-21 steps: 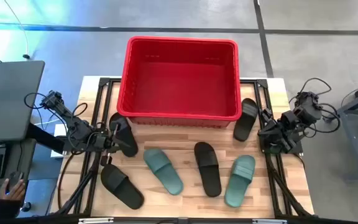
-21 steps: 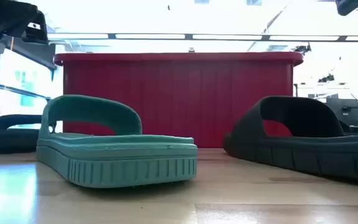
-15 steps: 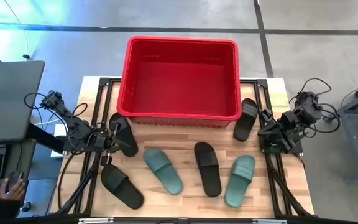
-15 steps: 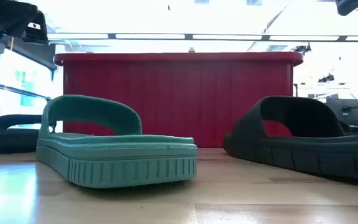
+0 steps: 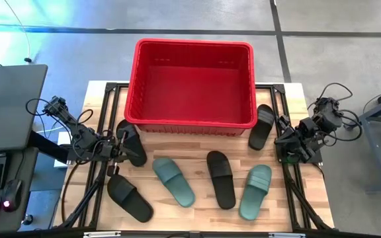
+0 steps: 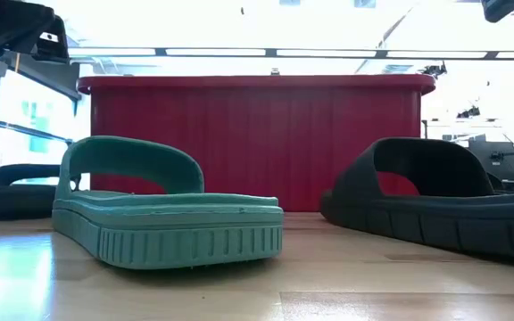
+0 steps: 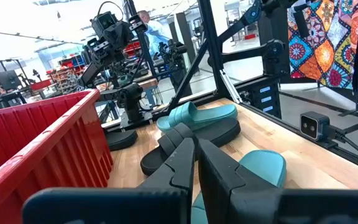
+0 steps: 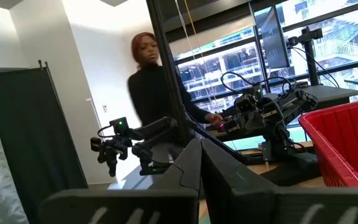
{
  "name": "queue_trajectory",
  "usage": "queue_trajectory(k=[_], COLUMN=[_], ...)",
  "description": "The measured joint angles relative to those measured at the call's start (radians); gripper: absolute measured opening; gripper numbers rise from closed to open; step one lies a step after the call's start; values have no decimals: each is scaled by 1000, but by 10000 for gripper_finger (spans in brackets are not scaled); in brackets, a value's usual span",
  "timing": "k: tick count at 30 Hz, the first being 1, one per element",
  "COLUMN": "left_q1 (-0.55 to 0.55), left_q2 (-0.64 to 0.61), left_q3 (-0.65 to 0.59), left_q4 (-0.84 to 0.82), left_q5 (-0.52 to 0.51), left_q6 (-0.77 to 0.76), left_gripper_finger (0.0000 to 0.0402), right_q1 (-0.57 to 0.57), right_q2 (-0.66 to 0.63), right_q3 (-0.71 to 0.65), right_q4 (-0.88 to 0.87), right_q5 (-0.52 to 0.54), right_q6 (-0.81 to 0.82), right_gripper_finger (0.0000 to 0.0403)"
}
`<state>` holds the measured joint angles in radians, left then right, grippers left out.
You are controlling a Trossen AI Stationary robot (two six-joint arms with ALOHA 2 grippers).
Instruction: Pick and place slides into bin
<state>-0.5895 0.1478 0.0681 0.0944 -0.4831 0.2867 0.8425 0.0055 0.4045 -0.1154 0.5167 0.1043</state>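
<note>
The red bin (image 5: 194, 82) stands at the table's far middle. Several slides lie on their soles on the wood in front of it: black ones at the left (image 5: 131, 142), near left (image 5: 129, 198), middle (image 5: 221, 178) and far right (image 5: 263, 125), and green ones (image 5: 174, 182) (image 5: 255, 192). My left gripper (image 5: 120, 151) is shut and hangs above the left black slide; the low view shows it (image 6: 16, 31) well above the table. My right gripper (image 5: 280, 140) is shut, beside the far right black slide.
A desk with a laptop (image 5: 8, 106) and a keyboard stands left of the table. A person (image 8: 154, 93) stands beyond the table's left side. Black frame rails (image 5: 296, 192) run along the table's left and right edges. Bare wood shows between the slides.
A person's hand that lay on the desk at the near left has left the high view. The arms and slides have kept still.
</note>
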Motion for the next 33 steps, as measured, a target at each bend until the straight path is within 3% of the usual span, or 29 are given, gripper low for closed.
queue_trajectory(k=[26,30,33], left_q1=[0,0,0], left_q2=[0,1,8], left_q3=[0,18,77], left_q4=[24,133,187], left_q5=[0,9,12], left_q6=[-13,34,181], left_gripper_finger=[12,12,12], right_q1=[0,0,0], right_q2=[0,0,0], right_q3=[0,0,0], right_q4=[0,0,0], right_q5=[0,0,0], right_q6=[0,0,0], right_gripper_finger=[0,0,0])
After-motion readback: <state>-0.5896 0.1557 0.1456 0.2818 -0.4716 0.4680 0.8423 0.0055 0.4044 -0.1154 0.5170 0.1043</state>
